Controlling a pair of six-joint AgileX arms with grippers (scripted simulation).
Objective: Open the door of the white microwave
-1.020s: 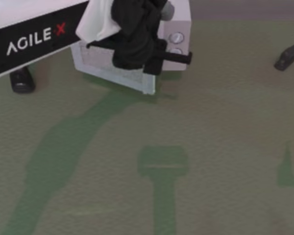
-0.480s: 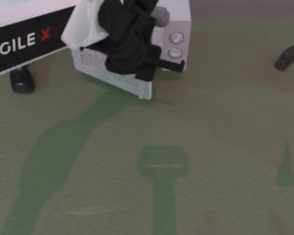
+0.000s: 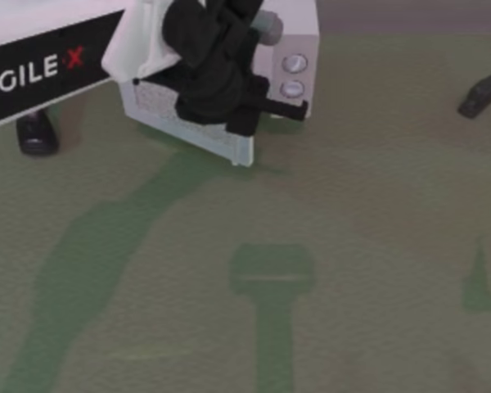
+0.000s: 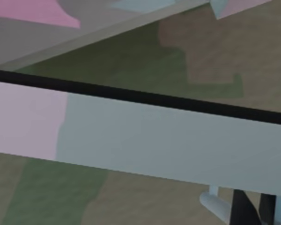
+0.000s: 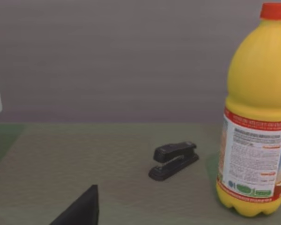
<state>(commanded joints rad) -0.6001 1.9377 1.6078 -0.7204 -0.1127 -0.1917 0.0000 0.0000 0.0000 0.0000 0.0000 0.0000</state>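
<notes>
The white microwave (image 3: 299,33) stands at the table's far edge, left of centre, with two silver knobs (image 3: 295,64) on its front. Its door (image 3: 204,135) hangs partly open, swung out towards the near left, the free edge farthest from the box. My left gripper (image 3: 241,123) reaches down over that free edge. In the left wrist view the door (image 4: 168,140) crosses as a pale band, and black fingers (image 4: 241,211) close on the grey handle (image 4: 215,206). The pink cavity (image 4: 37,11) shows behind. My right arm is out of the top view; one dark finger (image 5: 82,211) shows in its wrist view.
A black stapler (image 3: 480,94) lies at the far right, also seen as the stapler (image 5: 174,160) in the right wrist view. A yellow bottle (image 5: 255,117) with a red cap stands near it. A small black object (image 3: 37,133) sits at the far left.
Over the last second my left arm drew back to the left and the door swung a little farther open. In the last half second almost nothing moved.
</notes>
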